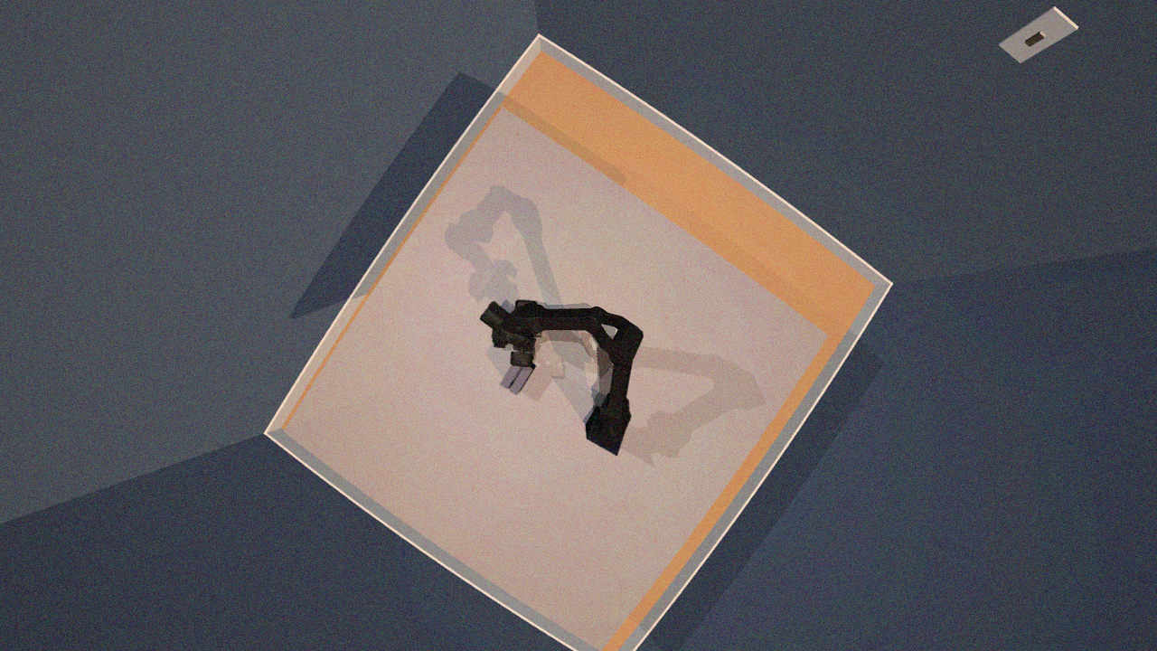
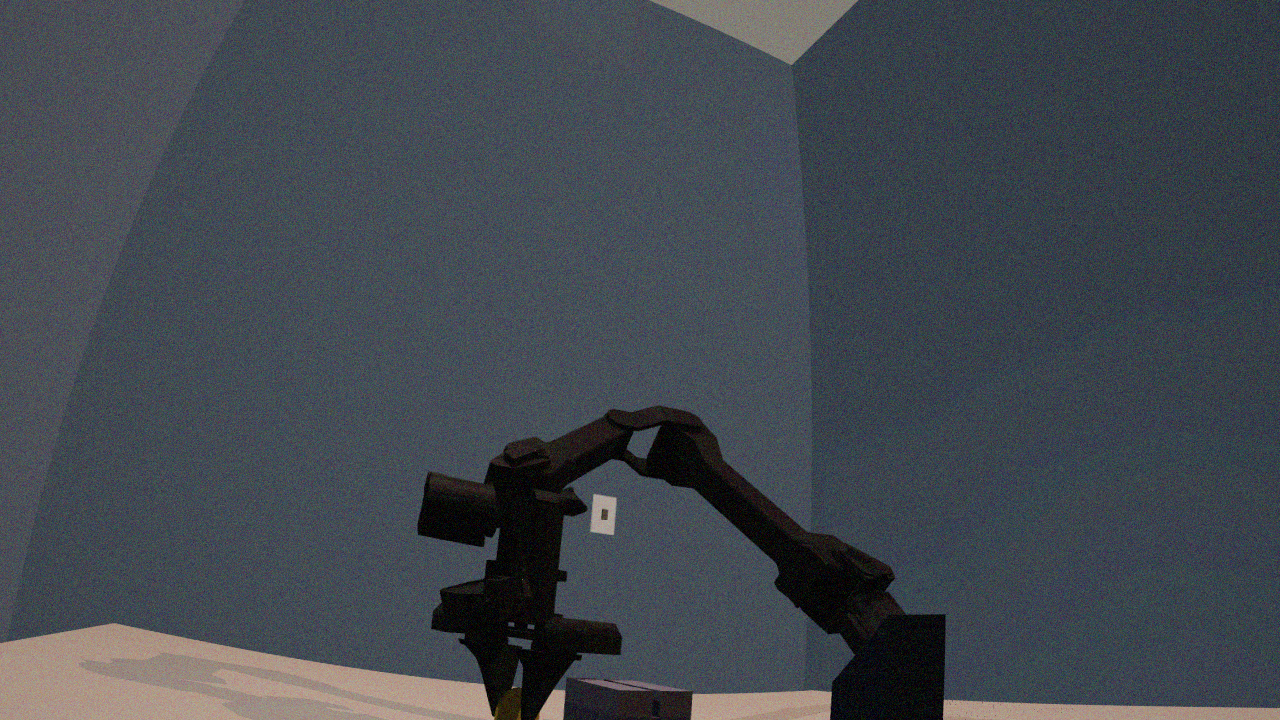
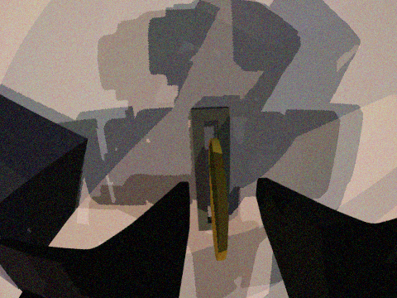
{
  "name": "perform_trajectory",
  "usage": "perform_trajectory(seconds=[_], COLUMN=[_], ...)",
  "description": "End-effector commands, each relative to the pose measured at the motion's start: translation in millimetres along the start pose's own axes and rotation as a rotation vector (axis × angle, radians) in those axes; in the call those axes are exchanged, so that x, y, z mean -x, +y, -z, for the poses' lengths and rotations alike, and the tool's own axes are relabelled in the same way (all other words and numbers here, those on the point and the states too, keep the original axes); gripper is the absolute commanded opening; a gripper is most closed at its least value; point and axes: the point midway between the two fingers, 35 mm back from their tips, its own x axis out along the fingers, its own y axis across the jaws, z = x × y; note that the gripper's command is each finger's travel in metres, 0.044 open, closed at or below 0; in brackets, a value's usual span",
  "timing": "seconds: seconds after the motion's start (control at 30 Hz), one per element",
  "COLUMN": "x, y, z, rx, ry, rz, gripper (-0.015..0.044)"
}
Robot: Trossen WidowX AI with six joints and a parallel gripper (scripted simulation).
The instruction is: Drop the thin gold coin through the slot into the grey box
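Note:
The gold coin (image 2: 508, 703) (image 3: 219, 199) stands on its edge in the dark-green holder (image 3: 198, 124). My gripper (image 2: 512, 712) (image 3: 223, 189) is partly open and points down, with one finger on each side of the coin. In the wrist view a gap shows between the coin and each finger. The fingertips are beside the coin's upper part; the exterior view cuts off the coin's lower part and the holder. The grey box (image 1: 516, 379) (image 2: 617, 705) (image 3: 37, 153) stands close by, at the left in the wrist view. Its slot shows as a dark line in the top view. The arm hides coin and holder there.
The arm's base (image 1: 608, 429) (image 2: 890, 671) stands to the right of the box in the top and exterior views. Overlapping arm shadows fall around the holder. A pale wall plate (image 1: 1038, 35) (image 2: 603, 514) is in the background.

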Motion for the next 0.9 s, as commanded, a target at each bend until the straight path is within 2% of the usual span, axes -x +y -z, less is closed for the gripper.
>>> perform_trajectory(seconds=[0.0,0.17,0.33,0.47,0.87], x=[-10,-14,-14,-14,-3], y=[4,4,4,4,4], z=[3,3,3,3,1], rx=[0.013,0.013,0.013,0.013,0.014], ry=[0.015,0.015,0.015,0.015,0.012], rz=[-0.006,-0.005,-0.005,-0.005,-0.009], gripper=[0.0161,0.0161,0.0029,0.0003,0.0])
